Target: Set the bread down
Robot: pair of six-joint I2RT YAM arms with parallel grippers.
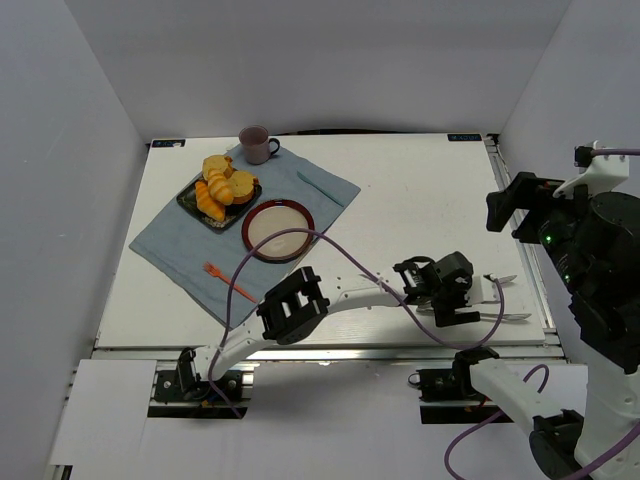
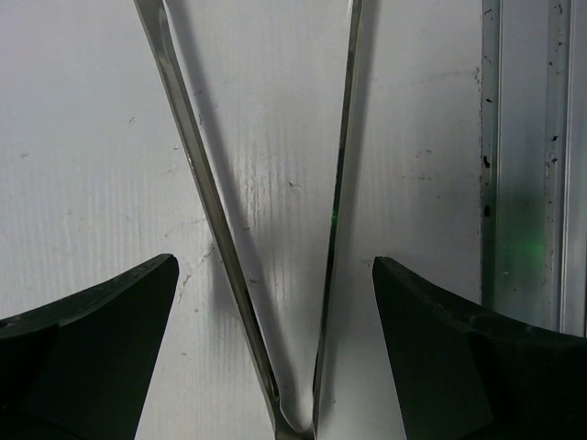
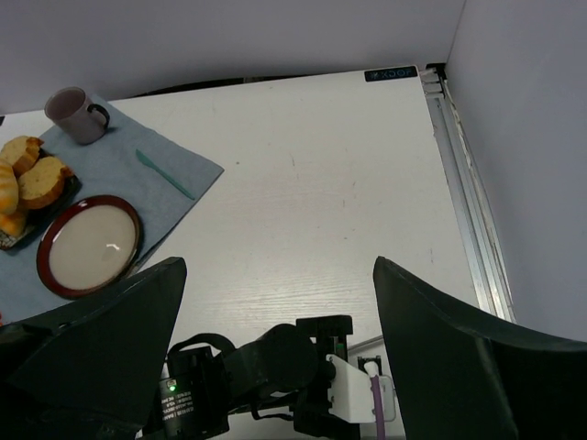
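Observation:
Several golden bread pieces (image 1: pixel 222 185) lie heaped on a black tray (image 1: pixel 189 199) at the back left; I cannot single out the small elongated roll among them. An empty red-rimmed plate (image 1: pixel 278 230) sits beside the tray and also shows in the right wrist view (image 3: pixel 89 245). My left gripper (image 1: pixel 468 297) is low at the front right, open. Metal tongs (image 2: pixel 197 174) lie spread on the table, their joined end between my jaws, untouched by either finger. My right gripper (image 3: pixel 280 312) is open, empty and raised high at the right.
A blue cloth (image 1: pixel 170 245) lies under the tray and plate. It also carries a mauve mug (image 1: pixel 256 144), a teal knife (image 1: pixel 320 188) and an orange fork (image 1: pixel 228 282). A metal rail (image 2: pixel 523 156) runs along the table's right edge. Grey walls enclose the table.

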